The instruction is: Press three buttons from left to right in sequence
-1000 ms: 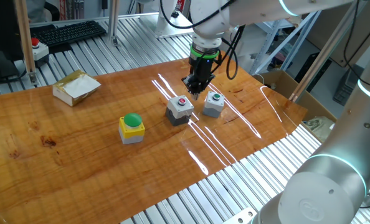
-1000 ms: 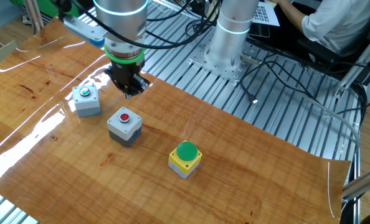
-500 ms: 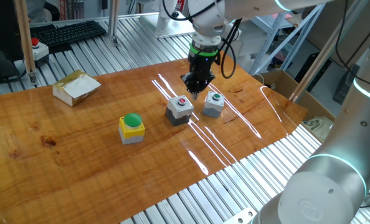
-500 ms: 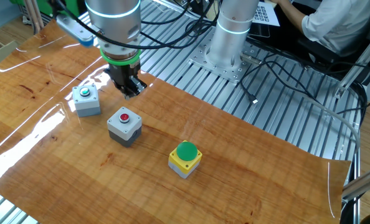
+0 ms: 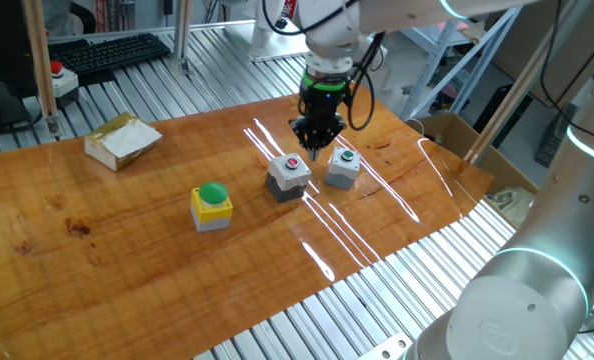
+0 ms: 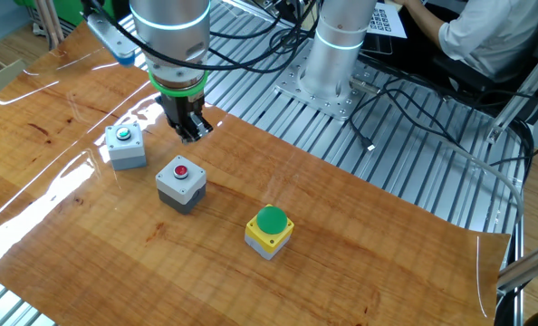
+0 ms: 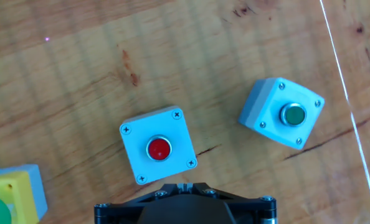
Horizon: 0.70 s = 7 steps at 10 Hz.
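Three button units stand on the wooden table. The yellow-topped unit with the big green dome (image 5: 211, 204) is on the left, also seen in the other fixed view (image 6: 269, 230) and at the hand view's lower left edge (image 7: 9, 191). The grey unit with the small red button (image 5: 289, 173) (image 6: 180, 182) (image 7: 158, 146) is in the middle. The grey unit with the small green button (image 5: 343, 167) (image 6: 124, 146) (image 7: 283, 114) is on the right. My gripper (image 5: 312, 150) (image 6: 189, 136) (image 7: 184, 185) hangs above the table just behind the red-button unit, fingertips together, holding nothing.
A small open cardboard box (image 5: 122, 140) lies at the table's back left. A red mushroom button (image 5: 57, 75) and a keyboard (image 5: 109, 50) sit on the slatted bench behind. The arm's base (image 6: 340, 54) and cables (image 6: 414, 109) are beyond the table's edge.
The hand has only turned slightly in place above the table behind the red-button unit. The three button units have not moved.
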Available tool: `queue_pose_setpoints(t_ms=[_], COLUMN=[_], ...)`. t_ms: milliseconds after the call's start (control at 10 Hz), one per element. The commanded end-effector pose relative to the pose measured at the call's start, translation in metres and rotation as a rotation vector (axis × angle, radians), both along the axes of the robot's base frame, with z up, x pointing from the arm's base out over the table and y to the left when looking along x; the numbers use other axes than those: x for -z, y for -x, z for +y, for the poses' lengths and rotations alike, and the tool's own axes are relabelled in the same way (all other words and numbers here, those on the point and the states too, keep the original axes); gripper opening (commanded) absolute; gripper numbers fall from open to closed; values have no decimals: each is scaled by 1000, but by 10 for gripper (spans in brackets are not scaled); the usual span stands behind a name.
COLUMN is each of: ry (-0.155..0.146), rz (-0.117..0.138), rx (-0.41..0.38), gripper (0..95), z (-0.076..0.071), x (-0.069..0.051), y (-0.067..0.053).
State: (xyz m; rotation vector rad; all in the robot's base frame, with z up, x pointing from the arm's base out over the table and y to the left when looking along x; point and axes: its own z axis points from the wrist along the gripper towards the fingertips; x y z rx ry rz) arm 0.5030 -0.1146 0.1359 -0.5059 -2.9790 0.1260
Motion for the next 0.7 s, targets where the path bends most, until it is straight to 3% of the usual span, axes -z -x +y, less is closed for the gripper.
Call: queue_pose_setpoints(t_ms=[100,400,700], ry=[8,-5,-15], rz=[-6,-6,-5], rx=[16,-112,-188], gripper=[0,0,0], z=[0,0,0], x=[0,0,0], y=[1,1,1])
